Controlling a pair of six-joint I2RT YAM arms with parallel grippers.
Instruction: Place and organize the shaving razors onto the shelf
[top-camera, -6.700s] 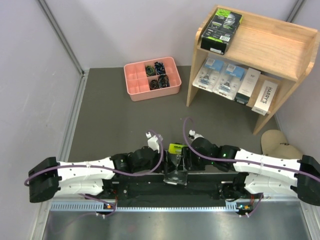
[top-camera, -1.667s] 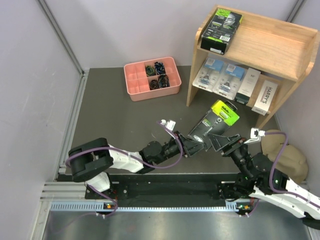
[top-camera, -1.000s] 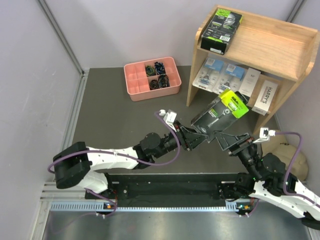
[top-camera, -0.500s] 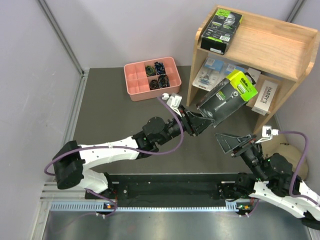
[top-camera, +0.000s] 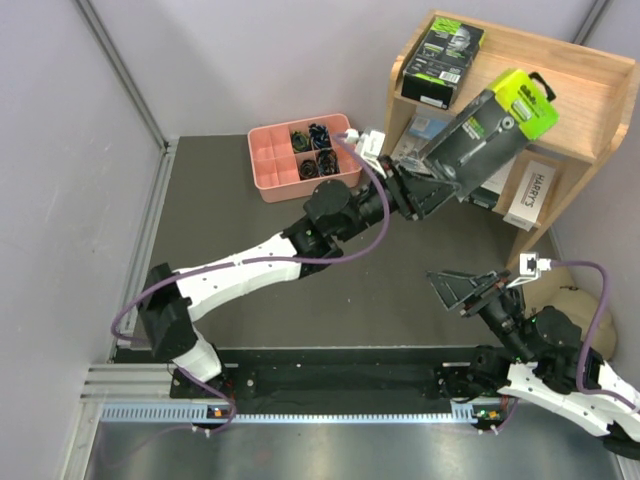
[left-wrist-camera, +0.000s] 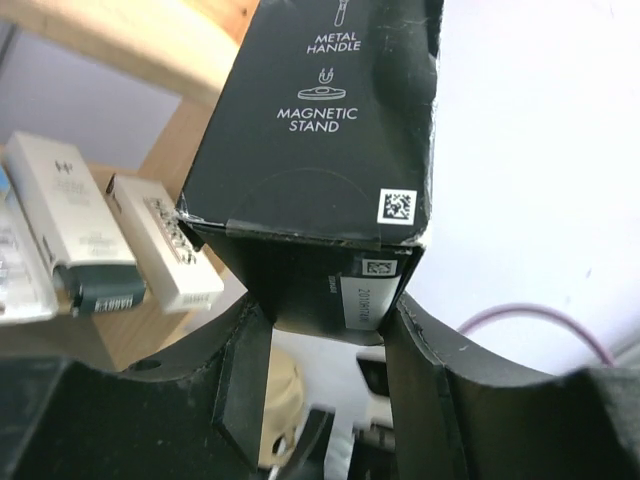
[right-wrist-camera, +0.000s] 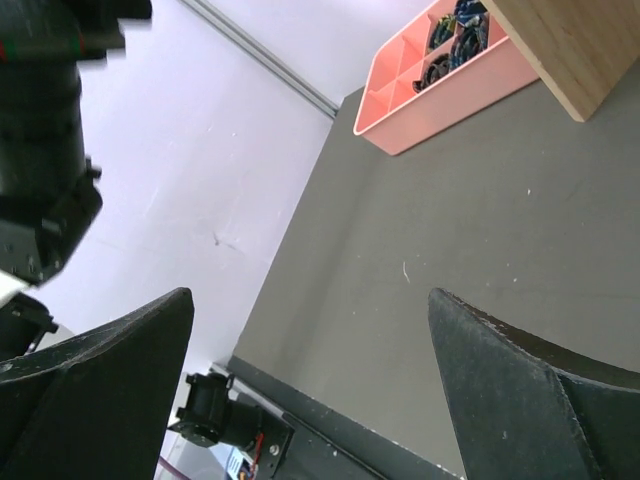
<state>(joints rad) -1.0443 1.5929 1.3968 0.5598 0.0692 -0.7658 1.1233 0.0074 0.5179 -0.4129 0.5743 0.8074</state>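
My left gripper (top-camera: 425, 190) is shut on a black razor box with a lime-green end (top-camera: 490, 120), held tilted in the air in front of the wooden shelf (top-camera: 560, 95). In the left wrist view the box (left-wrist-camera: 320, 130) sits between my fingers (left-wrist-camera: 245, 385). A second black and green box (top-camera: 442, 50) lies on the top tier's left. Two blue blister packs (top-camera: 455, 160) and two white boxes (top-camera: 530, 195) stand on the lower tier, partly hidden by the held box. My right gripper (top-camera: 462, 290) is open and empty, well above the floor mat.
A pink divided tray (top-camera: 303, 155) of small dark items sits left of the shelf; it also shows in the right wrist view (right-wrist-camera: 440, 70). A tan object (top-camera: 575, 300) lies at the right by the shelf foot. Walls close in left and right.
My left arm has carried the black and green box up and back, from near the arm bases to the shelf front. My right gripper has also risen and opened wider.
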